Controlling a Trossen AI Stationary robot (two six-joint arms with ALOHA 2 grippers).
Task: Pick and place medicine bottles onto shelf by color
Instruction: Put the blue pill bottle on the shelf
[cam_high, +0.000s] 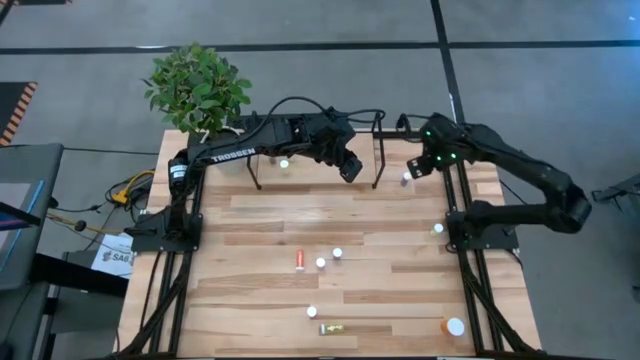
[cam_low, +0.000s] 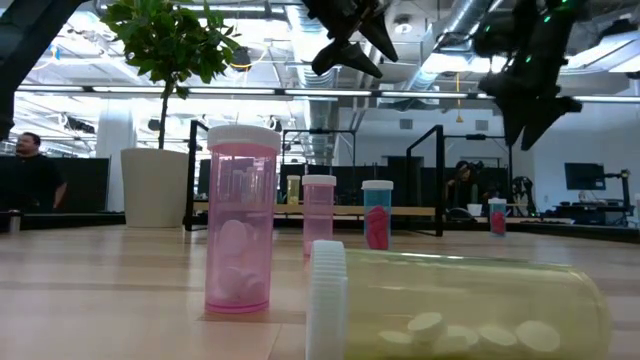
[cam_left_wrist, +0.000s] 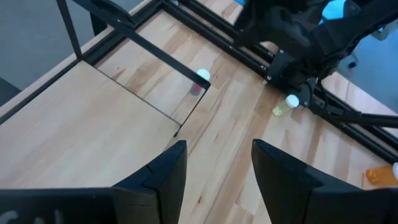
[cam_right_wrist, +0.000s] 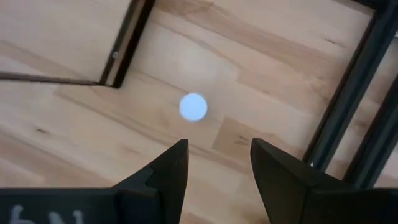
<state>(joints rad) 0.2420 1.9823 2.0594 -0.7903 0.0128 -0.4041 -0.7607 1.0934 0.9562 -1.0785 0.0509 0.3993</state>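
Bottle (cam_right_wrist: 193, 107) stands upper centre of right wrist view; centre your released, empty right gripper (cam_right_wrist: 217, 163) before closing.

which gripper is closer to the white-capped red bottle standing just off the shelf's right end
Right. The right gripper is open, hovering almost directly above the white-capped bottle. The left gripper is open over the light-wood shelf, farther from it.

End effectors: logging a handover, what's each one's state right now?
Left end effector: open, holding nothing.
Right end effector: open, holding nothing.
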